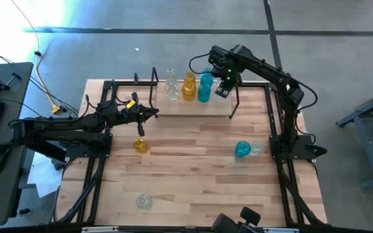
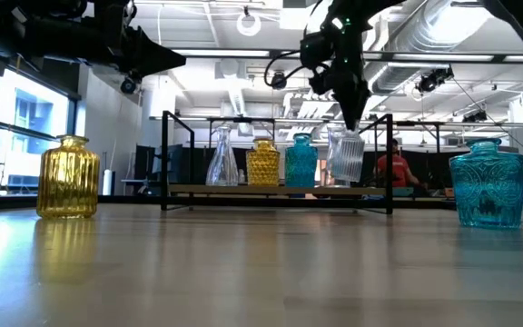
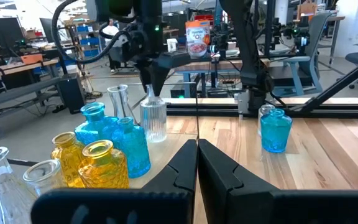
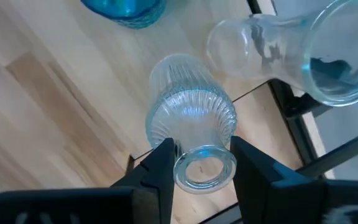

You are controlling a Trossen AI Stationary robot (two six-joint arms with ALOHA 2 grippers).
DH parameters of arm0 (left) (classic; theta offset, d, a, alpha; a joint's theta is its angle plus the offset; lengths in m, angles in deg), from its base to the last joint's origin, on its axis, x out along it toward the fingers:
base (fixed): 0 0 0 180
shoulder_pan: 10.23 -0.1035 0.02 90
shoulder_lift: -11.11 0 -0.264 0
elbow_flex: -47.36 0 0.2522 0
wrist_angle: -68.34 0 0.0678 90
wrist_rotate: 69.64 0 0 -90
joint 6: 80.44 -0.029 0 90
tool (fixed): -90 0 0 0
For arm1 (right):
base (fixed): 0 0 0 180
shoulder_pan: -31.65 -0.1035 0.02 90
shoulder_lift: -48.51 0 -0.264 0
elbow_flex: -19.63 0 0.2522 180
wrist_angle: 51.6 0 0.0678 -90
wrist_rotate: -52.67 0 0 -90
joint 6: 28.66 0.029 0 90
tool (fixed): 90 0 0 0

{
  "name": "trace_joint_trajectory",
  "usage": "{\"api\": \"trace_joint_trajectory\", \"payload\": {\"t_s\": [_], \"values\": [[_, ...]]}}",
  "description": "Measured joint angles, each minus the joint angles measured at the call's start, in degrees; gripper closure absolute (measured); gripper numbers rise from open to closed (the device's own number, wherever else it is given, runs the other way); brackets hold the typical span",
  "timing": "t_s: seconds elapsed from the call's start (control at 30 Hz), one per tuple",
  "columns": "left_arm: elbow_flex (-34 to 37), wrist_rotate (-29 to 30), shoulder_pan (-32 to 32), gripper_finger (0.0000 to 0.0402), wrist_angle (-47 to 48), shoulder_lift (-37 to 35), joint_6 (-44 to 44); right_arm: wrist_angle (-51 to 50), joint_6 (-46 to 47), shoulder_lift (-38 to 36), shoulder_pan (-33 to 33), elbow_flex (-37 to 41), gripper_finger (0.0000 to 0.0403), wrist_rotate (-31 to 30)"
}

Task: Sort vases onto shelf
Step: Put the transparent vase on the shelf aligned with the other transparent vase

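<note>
The shelf (image 1: pixel 173 107) stands at the table's far middle. On it stand clear vases (image 1: pixel 171 87), two amber vases (image 1: pixel 188 87) and two teal vases (image 1: pixel 204 87). My right gripper (image 4: pixel 201 158) is part open around a clear ribbed vase (image 2: pixel 344 156) at the shelf's right end. My left gripper (image 1: pixel 151 111) is shut and empty, above the table by the shelf's left end. On the table stand an amber vase (image 1: pixel 140 145), a teal vase (image 1: pixel 242 149), a clear vase (image 1: pixel 256 149) beside it, and another clear vase (image 1: pixel 144 200) near the front edge. My right gripper has the ribbed vase's narrow neck (image 4: pixel 182 165), just under the rim, between its two fingers (image 4: pixel 160 165). The fingers come from above, pointing down. The vase is upright below them, its base (image 2: pixel 344 182) at the shelf board; whether it rests there, I cannot tell.
The shelf's black upright loop ends (image 2: pixel 166 154) rise at both sides of the board. Black frame rails (image 1: pixel 274 123) run along the table's left and right edges. Bare wood lies in the table's middle (image 1: pixel 193 168). A person in red (image 2: pixel 395 168) shows far behind the table.
</note>
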Motion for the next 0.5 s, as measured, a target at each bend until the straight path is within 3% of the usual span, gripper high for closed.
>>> {"api": "trace_joint_trajectory", "payload": {"t_s": [0.5], "values": [[0.00,-0.02,0.00,0.0397,0.04,0.01,0.02,1.66,1.09,0.34,-1.27,-0.04,0.0270,-0.33]]}}
